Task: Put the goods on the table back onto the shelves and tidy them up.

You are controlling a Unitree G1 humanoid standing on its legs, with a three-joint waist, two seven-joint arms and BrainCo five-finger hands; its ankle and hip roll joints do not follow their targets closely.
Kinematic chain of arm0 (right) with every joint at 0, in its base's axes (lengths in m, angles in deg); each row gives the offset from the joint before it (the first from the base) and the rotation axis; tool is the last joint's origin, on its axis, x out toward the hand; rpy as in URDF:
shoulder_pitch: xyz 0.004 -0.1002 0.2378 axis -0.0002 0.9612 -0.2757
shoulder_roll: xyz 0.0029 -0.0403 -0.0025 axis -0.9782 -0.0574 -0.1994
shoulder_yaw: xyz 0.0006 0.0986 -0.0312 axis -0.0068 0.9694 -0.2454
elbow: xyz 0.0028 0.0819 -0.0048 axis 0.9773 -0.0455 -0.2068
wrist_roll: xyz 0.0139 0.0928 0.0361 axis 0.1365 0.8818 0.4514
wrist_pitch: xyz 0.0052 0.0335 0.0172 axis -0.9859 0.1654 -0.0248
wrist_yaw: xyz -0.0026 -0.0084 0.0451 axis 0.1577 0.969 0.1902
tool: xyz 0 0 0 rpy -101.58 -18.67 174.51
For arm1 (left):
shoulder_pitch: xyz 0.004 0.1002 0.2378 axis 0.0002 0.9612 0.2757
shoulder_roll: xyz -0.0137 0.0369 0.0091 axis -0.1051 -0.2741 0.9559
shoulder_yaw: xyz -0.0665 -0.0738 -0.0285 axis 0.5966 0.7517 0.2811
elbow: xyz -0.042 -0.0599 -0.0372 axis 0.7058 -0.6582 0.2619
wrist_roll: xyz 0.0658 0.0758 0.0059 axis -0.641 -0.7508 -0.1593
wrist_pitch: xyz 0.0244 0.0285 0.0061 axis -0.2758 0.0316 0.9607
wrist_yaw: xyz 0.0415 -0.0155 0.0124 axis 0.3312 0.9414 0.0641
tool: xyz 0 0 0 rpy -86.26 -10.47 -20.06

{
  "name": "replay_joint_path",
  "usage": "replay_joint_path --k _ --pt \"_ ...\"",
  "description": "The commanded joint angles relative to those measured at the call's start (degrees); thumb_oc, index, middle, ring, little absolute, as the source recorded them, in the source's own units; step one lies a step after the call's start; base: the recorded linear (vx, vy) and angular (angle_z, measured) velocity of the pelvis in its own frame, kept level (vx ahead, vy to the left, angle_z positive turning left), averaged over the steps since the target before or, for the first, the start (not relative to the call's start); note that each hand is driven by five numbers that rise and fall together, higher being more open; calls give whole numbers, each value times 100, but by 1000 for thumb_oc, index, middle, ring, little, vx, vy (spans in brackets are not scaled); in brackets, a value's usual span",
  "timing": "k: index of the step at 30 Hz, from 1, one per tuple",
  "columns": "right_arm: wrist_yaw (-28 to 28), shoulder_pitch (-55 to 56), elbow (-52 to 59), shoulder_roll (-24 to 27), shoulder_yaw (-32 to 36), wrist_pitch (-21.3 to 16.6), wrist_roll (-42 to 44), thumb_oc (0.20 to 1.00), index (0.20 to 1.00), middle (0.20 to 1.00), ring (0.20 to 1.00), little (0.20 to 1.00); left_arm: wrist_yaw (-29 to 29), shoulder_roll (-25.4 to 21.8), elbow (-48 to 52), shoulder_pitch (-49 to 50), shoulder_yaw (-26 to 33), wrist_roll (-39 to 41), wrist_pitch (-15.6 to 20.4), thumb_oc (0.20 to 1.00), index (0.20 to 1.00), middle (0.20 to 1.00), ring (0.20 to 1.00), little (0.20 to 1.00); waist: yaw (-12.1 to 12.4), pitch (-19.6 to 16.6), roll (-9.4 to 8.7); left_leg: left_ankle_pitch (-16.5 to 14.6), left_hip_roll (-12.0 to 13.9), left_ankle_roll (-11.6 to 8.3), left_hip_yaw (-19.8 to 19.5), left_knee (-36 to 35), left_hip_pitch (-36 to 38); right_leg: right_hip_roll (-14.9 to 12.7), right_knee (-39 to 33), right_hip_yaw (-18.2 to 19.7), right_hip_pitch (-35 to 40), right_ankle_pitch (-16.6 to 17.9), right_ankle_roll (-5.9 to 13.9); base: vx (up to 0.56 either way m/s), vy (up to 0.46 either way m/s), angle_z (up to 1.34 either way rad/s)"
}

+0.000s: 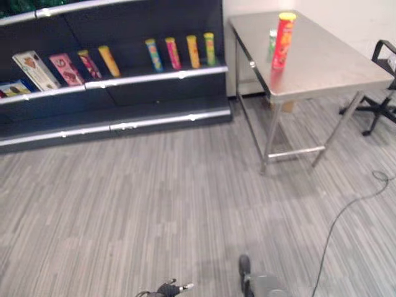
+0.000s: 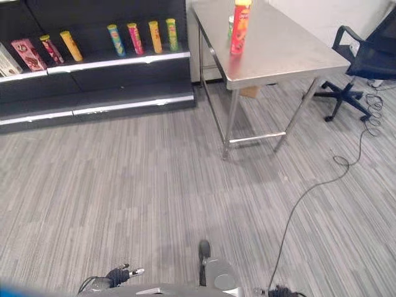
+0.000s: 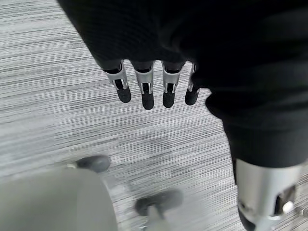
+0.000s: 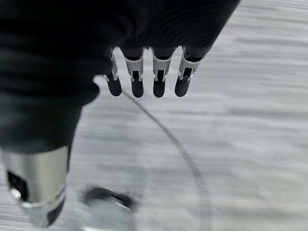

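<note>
grey striped carpet point(image 1: 154, 185) | steel table point(image 1: 322, 68) | dark shelves point(image 1: 124, 80)

Grey striped carpet floor point(image 1: 154, 198) runs across most of the frame. In the upper left stands a dark, low shelving unit with silver-edged shelves point(image 1: 124, 80). In the upper right is a brushed stainless-steel table on thin metal legs point(image 1: 322, 68), with a plain pale wall point(image 1: 365, 18) behind it. At the right edge sits a black office chair on a star base point(image 2: 359, 62).
</note>
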Motion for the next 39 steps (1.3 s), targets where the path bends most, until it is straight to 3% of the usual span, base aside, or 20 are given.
replay_joint_path --k 1,3,7,9,10,11,12,14,16,17,21,23,26,27,28,30,34,35,36,39 --pt "48 -175 220 172 -127 -54 47 1000 1000 1000 1000 1000 61 -152 245 -412 -9 116 59 1000 1000 1000 1000 1000 -99 260 -172 1336 -736 -419 169 1996 -553 -129 -353 340 39 291 16 268 -190 24" --pt "77 -212 278 161 -147 -72 78 1000 1000 1000 1000 1000 98 -163 269 -430 6 169 63 1000 1000 1000 1000 1000 -53 311 -227 1431 -727 -459 270 2488 -812 -137 -389 386 178 219 -51 198 -155 3" --pt "108 -301 337 128 -265 -42 80 1000 1000 1000 1000 1000 157 -174 294 -382 72 342 65 1000 1000 1000 1000 1000 248 461 -404 973 -432 -42 883 2813 -1811 -254 -520 572 734 -104 -128 271 -118 -19" --pt "123 -345 282 76 -324 -43 68 1000 1000 1000 1000 1000 162 -173 208 -318 106 307 53 1000 1000 1000 1000 1000 394 507 -435 683 -115 148 1044 1905 -2024 -331 -515 620 965 -266 -63 325 -6 -11" --pt "125 -366 250 53 -357 -42 60 1000 1000 1000 1000 1000 171 -187 165 -295 104 293 54 1000 1000 1000 1000 1000 426 471 -430 717 -6 182 1025 1343 -2097 -352 -504 619 995 -352 -41 371 63 -28" --pt "119 -393 225 37 -405 -62 49 1000 1000 1000 1000 1000 170 -191 117 -271 115 292 78 1000 1000 1000 1000 1000 519 539 -335 1246 267 74 911 440 -2181 -283 -524 656 1195 -479 -22 265 53 -23" --pt "119 -394 224 36 -405 -62 49 1000 1000 1000 1000 1000 170 -191 117 -272 116 292 78 1000 1000 1000 1000 1000 516 535 -342 1277 258 73 912 395 -2166 -290 -523 655 1189 -477 -23 321 86 -7" --pt "160 -511 165 38 -518 -74 -68 1000 1000 1000 1000 1000 208 -178 24 -274 70 312 78 1000 1000 1000 1000 1000 693 598 -215 1958 664 -164 449 -1207 -2427 -286 -526 823 1594 -794 3 448 120 -4" --pt "163 -521 115 25 -545 -69 -143 1000 1000 1000 1000 1000 198 -153 -65 -260 73 294 56 1000 1000 1000 1000 1000 694 578 -199 2006 763 -231 494 -1309 -2513 -317 -548 869 1718 -852 44 454 133 -49" --pt "115 -512 56 -40 -605 -50 -309 1000 1000 1000 1000 1000 171 -138 -110 -139 172 293 54 1000 1000 1000 1000 1000 794 421 -80 2106 815 -328 464 -1310 -2346 -283 -577 1012 1925 -946 107 635 210 -63" --pt "22 -471 -40 -123 -597 -15 -474 1000 1000 1000 1000 1000 160 -132 -185 8 268 254 57 1000 1000 1000 1000 1000 962 151 -88 2155 645 -296 559 -1310 -2186 -583 -479 1081 2059 -989 302 461 225 -57" --pt "-42 -419 0 -177 -550 -27 -456 1000 1000 1000 1000 1000 126 -197 -208 23 259 155 33 1000 1000 1000 1000 1000 985 20 -156 1962 373 -99 792 -1310 -1923 -859 391 1102 1761 -913 546 411 283 -51" --pt "-54 -418 90 -177 -426 -25 -320 1000 1000 1000 1000 1000 103 -283 -136 -39 246 143 13 1000 1000 1000 1000 1000 899 112 -140 1668 102 214 969 -1310 -1587 -1081 1843 980 1090 -240 669 225 218 -19" --pt "-54 -418 91 -178 -426 -24 -320 1000 1000 1000 1000 1000 103 -284 -136 -39 246 143 13 1000 1000 1000 1000 1000 905 111 -148 1667 95 216 976 -1310 -1588 -1089 1864 990 1076 -251 672 219 252 -25" --pt "-28 -395 119 -174 -306 -33 -210 1000 1000 1000 1000 1000 100 -360 -150 -88 189 32 11 1000 1000 1000 1000 1000 792 181 -118 1474 -14 322 1091 -1310 -1377 -1331 2572 725 638 370 654 225 235 -24" --pt "-18 -381 147 -188 -299 -43 -173 1000 1000 1000 1000 1000 94 -407 -154 -137 136 -53 10 1000 1000 1000 1000 1000 665 202 -50 1324 -37 358 1098 -1310 -1257 -1276 2714 577 300 292 546 217 185 -6" --pt "32 -376 99 -167 -268 -68 -102 1000 1000 1000 1000 1000 124 -428 -98 -252 55 -55 46 1000 1000 1000 1000 1000 416 333 23 1117 -125 349 977 -1310 -1006 -907 1971 385 -121 -210 411 263 49 19" --pt "50 -374 70 -153 -288 -42 -59 1000 1000 1000 1000 1000 123 -419 -37 -305 18 -57 46 1000 1000 1000 1000 1000 269 406 -32 977 -271 346 893 -1310 -848 -639 976 465 -250 -106 452 306 -26 31" --pt "61 -379 49 -139 -302 -33 -39 1000 1000 1000 1000 1000 136 -422 -19 -333 12 -54 60 1000 1000 1000 1000 1000 202 446 -73 877 -360 357 871 -1310 -715 -525 553 502 -357 43 482 301 -23 27" --pt "41 -344 10 -131 -339 0 -80 1000 1000 1000 1000 1000 112 -398 -7 -361 20 -99 51 1000 1000 1000 1000 1000 116 465 -133 698 -512 379 768 -1310 -464 -396 -101 417 -530 301 554 360 -6 15"
